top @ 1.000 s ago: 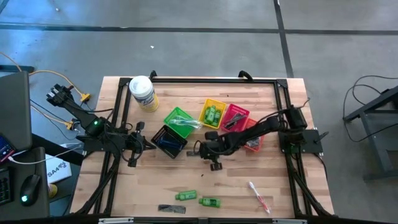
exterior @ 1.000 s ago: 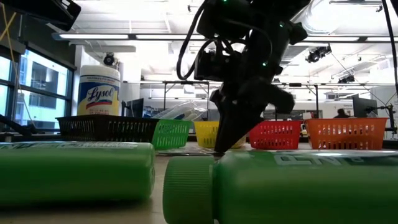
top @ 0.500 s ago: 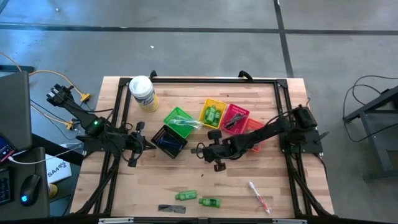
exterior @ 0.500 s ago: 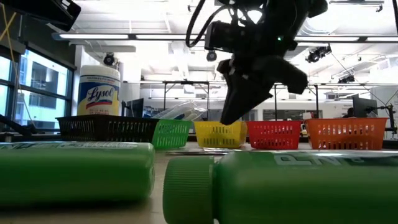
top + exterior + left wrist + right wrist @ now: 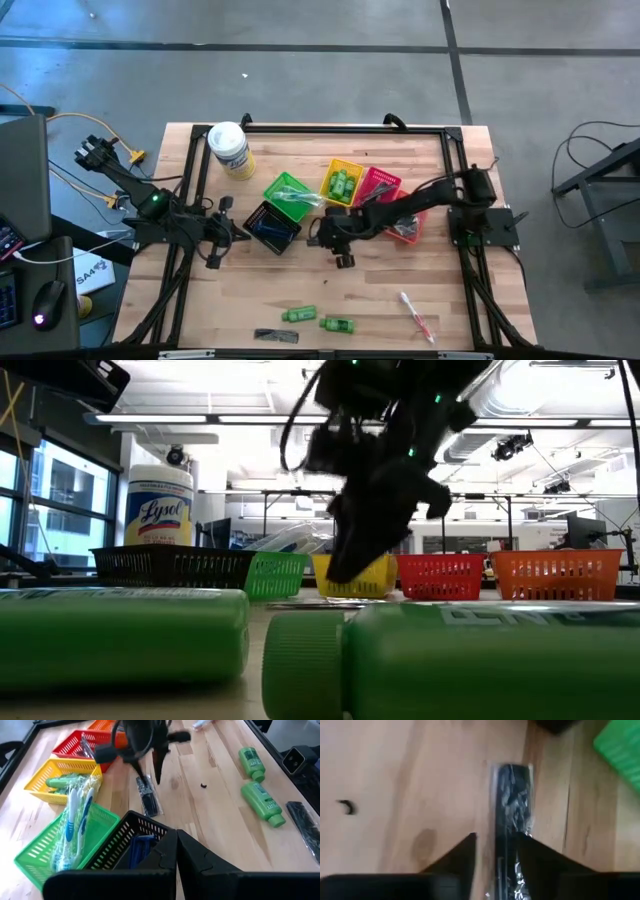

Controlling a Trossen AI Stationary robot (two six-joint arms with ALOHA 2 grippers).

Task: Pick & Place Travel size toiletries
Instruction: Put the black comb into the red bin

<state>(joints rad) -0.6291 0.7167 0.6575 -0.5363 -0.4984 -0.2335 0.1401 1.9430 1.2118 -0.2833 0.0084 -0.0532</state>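
- Travel size toiletries: the one in play is a flat black comb in a clear wrapper (image 5: 148,800). It lies flat on the wooden bench (image 5: 400,140), just beside the black mesh basket (image 5: 270,226).
- The right gripper (image 5: 320,236) is right above that comb, tips pointing down. Its jaws are spread, one on each side of the wrapper, going by its wrist view. Can't tell if either one touches the plastic.
- The left gripper (image 5: 235,232) sits on the other side of the black basket, jaws pressed together, nothing in them.
- Along the near edge of the bench there are two bright green mini bottles (image 5: 298,314) lying side by side, another black comb (image 5: 275,336) near them, and a clear-wrapped toothbrush (image 5: 416,314) off to the right.
- Row of small plastic baskets: the green basket (image 5: 287,196) has wrapped toothbrushes, the yellow basket (image 5: 343,182) has green bottles, the red basket (image 5: 377,187) has something dark in it, and the orange basket (image 5: 410,228) is mostly under the right arm.
- A big white-lidded tub with a yellow label (image 5: 229,148) stands at the far left corner.
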